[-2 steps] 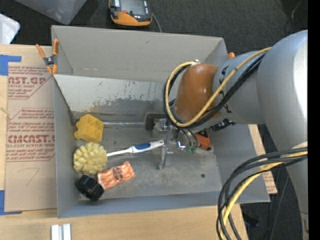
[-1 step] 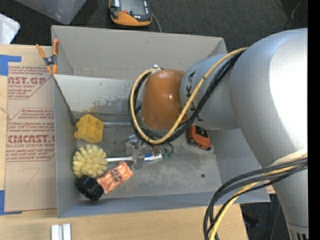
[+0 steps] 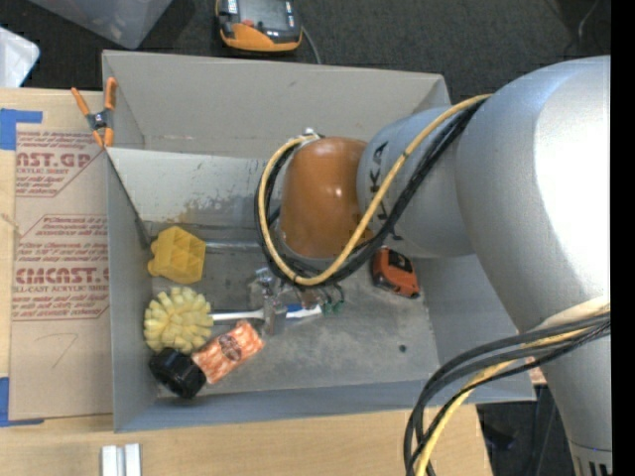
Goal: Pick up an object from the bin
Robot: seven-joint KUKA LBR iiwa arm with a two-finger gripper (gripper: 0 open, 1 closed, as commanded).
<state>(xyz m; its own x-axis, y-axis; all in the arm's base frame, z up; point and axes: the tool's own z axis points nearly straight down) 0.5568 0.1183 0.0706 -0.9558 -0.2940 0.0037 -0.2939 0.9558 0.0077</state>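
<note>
Brightness: even, moderately bright indoor light.
Glare: soft sheen on the silver arm point(image 3: 556, 167) and orange wrist cover point(image 3: 317, 201).
Shadow: faint, on the bin point(image 3: 382, 350) floor beneath the arm.

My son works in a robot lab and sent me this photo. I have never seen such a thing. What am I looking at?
The big silver shape on the right is a robot arm; the orange dome and the yellow cables are parts of it. One camera looks down, a little from the side, into a grey metal bin. The arm's job is to lift one thing out.

Its small metal hand is low in the bin, at the white handle of a pale yellow bristly brush. I cannot tell whether it grips the handle.

Nearby lie a yellow waffle-patterned block, a crinkly orange wrapper and a black cap. A small orange-and-black thing lies to the right.
</note>
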